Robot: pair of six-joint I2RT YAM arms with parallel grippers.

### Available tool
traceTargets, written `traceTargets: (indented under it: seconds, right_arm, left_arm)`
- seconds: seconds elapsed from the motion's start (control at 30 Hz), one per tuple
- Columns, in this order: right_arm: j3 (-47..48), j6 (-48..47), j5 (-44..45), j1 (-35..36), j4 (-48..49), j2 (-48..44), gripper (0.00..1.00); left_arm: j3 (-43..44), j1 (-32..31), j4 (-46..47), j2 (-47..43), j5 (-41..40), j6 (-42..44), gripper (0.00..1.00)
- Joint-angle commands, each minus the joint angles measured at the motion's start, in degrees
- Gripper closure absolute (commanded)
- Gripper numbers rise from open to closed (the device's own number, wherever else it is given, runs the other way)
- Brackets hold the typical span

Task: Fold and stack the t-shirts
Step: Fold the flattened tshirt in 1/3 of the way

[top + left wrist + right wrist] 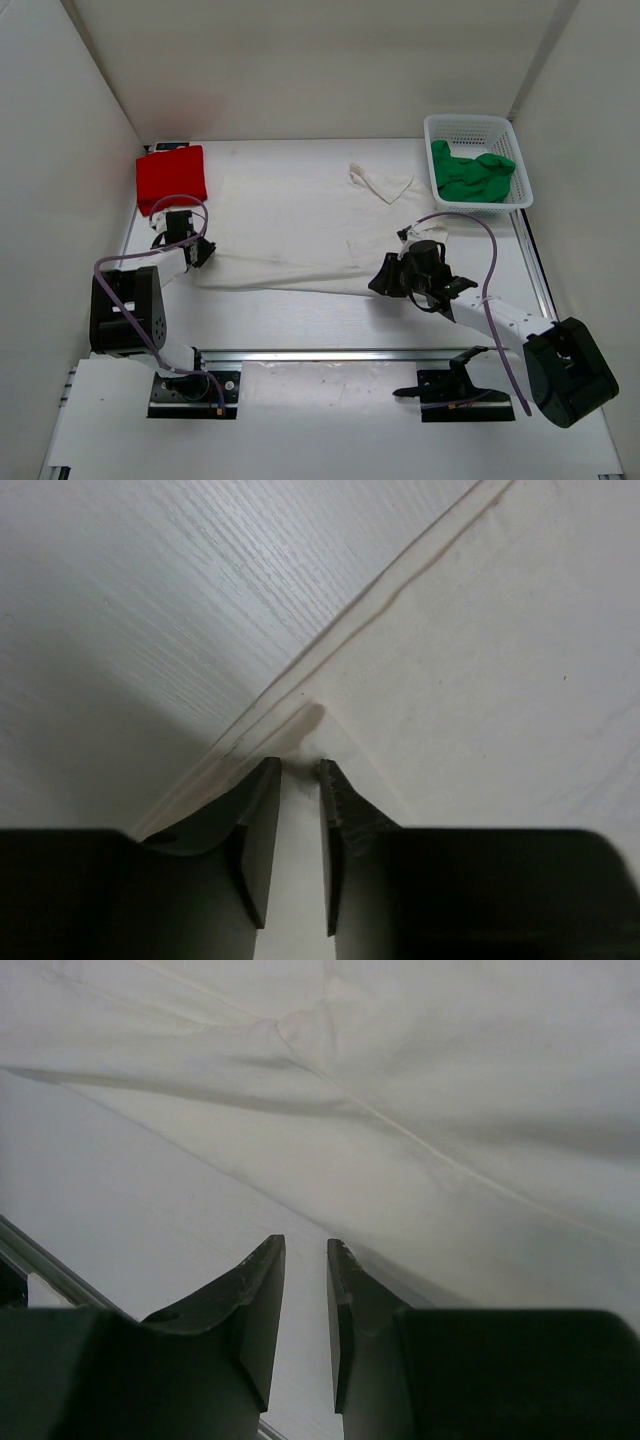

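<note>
A white t-shirt [300,225] lies spread flat in the middle of the table, one sleeve folded in at its far right. A folded red t-shirt [171,177] lies at the far left. A crumpled green t-shirt [472,172] sits in the white basket [500,128]. My left gripper [198,250] rests low at the white shirt's near left corner [312,716], jaws a narrow gap apart with cloth showing between them. My right gripper [386,276] is at the shirt's near right edge [400,1140], jaws narrowly apart over bare table, nothing held.
White walls close in the table on the left, back and right. A metal rail [340,354] runs across the near side in front of the arm bases. A purple cable [480,232] loops above the right arm.
</note>
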Motion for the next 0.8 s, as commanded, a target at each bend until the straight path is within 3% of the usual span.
traceTargets:
  seconds: [0.0,0.13,0.23,0.3,0.63,0.77]
  right_arm:
    - [-0.1,-0.3,-0.4,-0.3,2.6,-1.0,0.78]
    - [-0.5,-0.5,-0.1,-0.1,2.9,-1.6,0.78]
    - [-0.4,-0.3,-0.2,0.1,3.1,-1.4,0.77]
    - [-0.5,-0.4,-0.2,0.0,3.2,-1.2,0.78]
    - [-0.9,-0.7,1.9,-2.1,2.7,-0.7,0.77]
    - [-1.9,-0.1,1.9,-3.9,2.7,0.6,0.77]
  left_arm:
    - [1.5,-0.1,0.5,-0.1,-0.3,-0.2,0.69]
    - [1.5,-0.2,1.5,0.8,-0.1,-0.8,0.71]
    - [1.5,0.0,1.7,0.9,0.2,-1.2,0.93]
    - [1.4,0.1,1.4,0.3,-0.4,-0.9,0.99]
    - [1.6,-0.2,0.4,-7.5,0.8,-1.8,1.0]
    - [2.8,0.2,-0.1,-6.7,0.6,-2.3,1.0]
